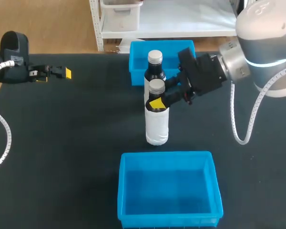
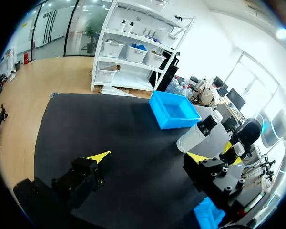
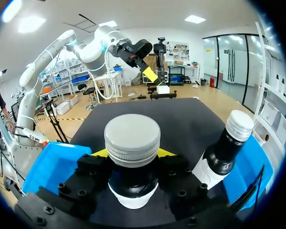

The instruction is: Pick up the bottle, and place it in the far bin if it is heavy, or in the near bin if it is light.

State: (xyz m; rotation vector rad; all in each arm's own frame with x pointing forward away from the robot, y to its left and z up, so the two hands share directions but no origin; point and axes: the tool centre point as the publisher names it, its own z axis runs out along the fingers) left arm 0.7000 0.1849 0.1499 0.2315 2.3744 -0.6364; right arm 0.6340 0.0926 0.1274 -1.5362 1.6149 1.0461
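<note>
Two dark bottles with grey caps and white lower bodies stand upright mid-table. The nearer bottle (image 1: 157, 121) has my right gripper (image 1: 158, 101) shut on its neck; in the right wrist view its cap (image 3: 132, 138) rises between the yellow tips. The second bottle (image 1: 155, 67) (image 3: 224, 152) stands just behind it, in front of the far blue bin (image 1: 138, 52). The near blue bin (image 1: 169, 191) lies in front of the held bottle. My left gripper (image 1: 57, 75) (image 2: 148, 157) is far off at the table's left, open with nothing in it.
Both bins look empty. Black table surface (image 1: 71, 143) stretches between my left gripper and the bottles. The right arm's white cable (image 1: 238, 129) hangs over the table's right side.
</note>
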